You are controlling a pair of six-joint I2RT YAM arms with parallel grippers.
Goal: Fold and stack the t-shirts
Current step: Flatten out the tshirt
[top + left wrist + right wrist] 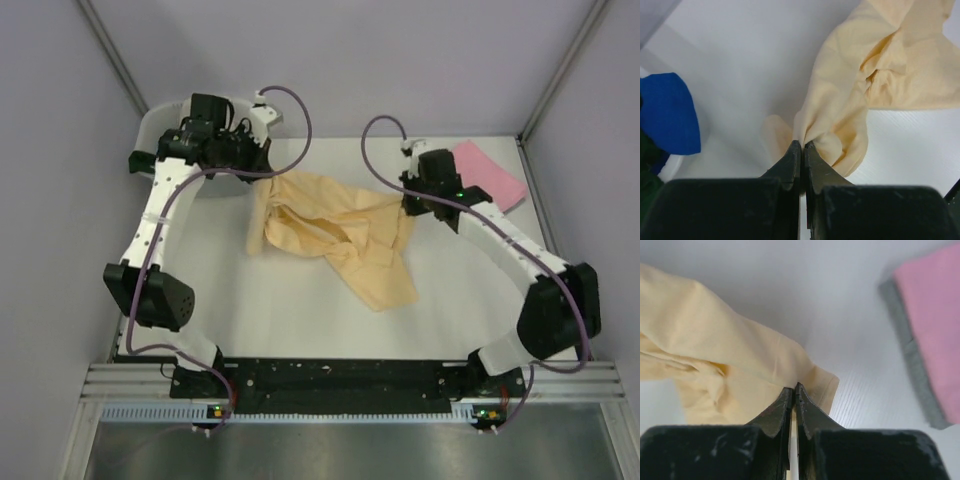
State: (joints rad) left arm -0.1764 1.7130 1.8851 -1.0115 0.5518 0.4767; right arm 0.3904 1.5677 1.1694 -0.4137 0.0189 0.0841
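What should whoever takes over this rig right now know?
Left end effector: shut on the peach-yellow t-shirt, far left edge.
Right end effector: shut on the same shirt's right edge.
Shirt hangs crumpled between the grippers, unfolded.
Pink t-shirt lies folded at the far right corner.
Blue cloth sits beside the left arm, apparently in the white tub.
To do: spread, fold, stack this shirt, then the rest.
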